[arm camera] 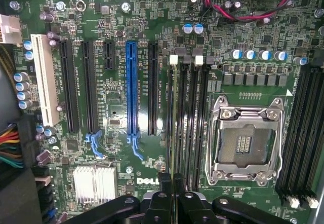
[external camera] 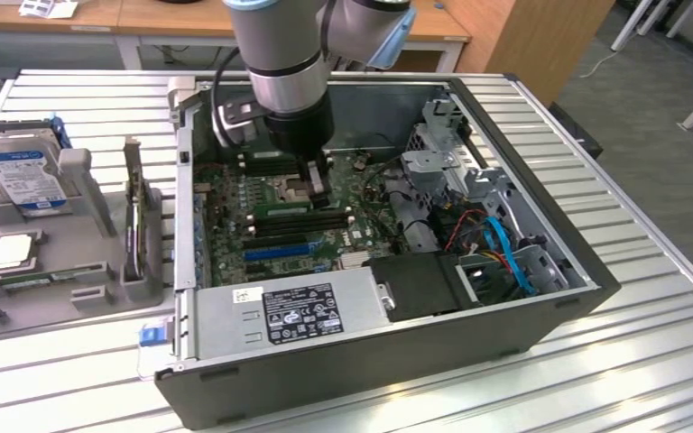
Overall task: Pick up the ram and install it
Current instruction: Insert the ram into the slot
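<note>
My gripper [external camera: 315,188] reaches down into the open computer case [external camera: 527,298], over the motherboard [external camera: 232,203]. Its black fingers [arm camera: 163,193] are shut on the ram [arm camera: 171,133], a thin green stick seen edge-on in the wrist view. The ram [external camera: 281,209] stands in line with the outermost of the black memory slots [arm camera: 190,117], the one farthest from the CPU socket [arm camera: 245,143]. I cannot tell whether it is seated in the slot or just above it.
A grey fixture on the exterior view's left holds a hard drive [external camera: 15,171], an upright expansion card [external camera: 142,225] and a CPU [external camera: 10,253]. In the case sit the power supply [external camera: 286,311], drive bays with coloured cables [external camera: 491,239] and long PCI slots [arm camera: 131,87].
</note>
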